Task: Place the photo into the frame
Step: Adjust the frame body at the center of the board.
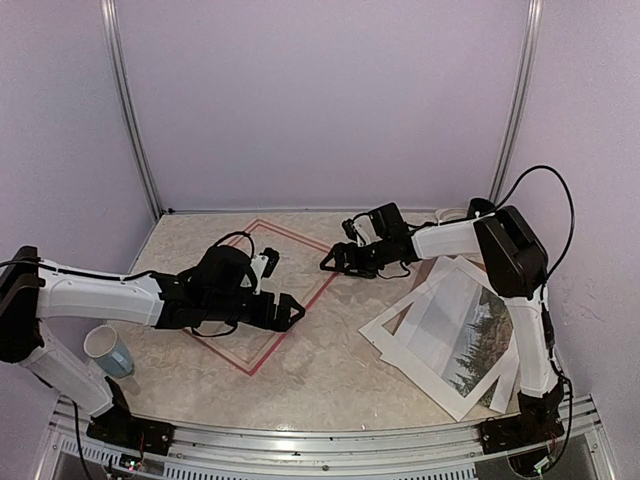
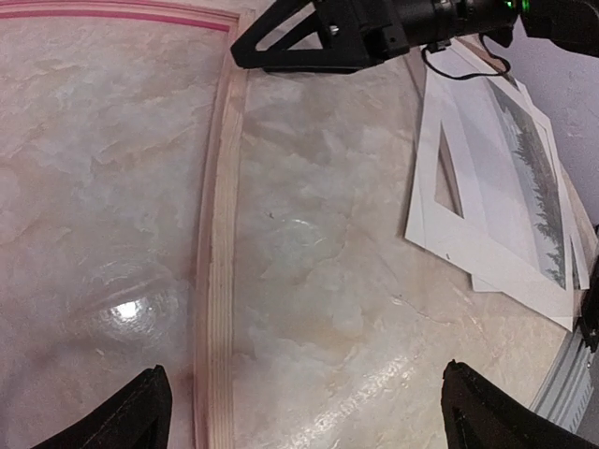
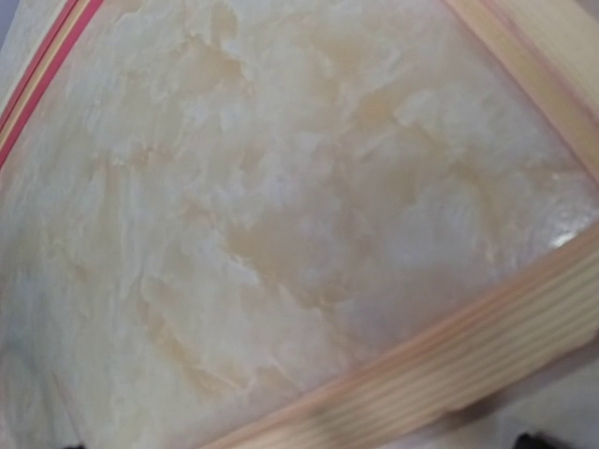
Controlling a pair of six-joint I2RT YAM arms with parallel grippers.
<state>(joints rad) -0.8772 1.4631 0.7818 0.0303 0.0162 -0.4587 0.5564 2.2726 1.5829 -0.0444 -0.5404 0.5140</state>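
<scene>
Starting stage, I reckon: left claw [image 2: 309,416] & right claw [image 1: 338,248] gape empty over the frame [image 1: 303,316], flat on bench [image 1: 340,375]; photo [image 1: 478,335] sits w/ white sheets [image 1: 400,335] well apart, not yet inserted

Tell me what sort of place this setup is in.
Probably a robot lab work cell: plain lilac walls on aluminium posts box in a marble-patterned table, the left arm and right arm stand on a metal rail at its edge, and the frame, photo and mug lie as props.
</scene>
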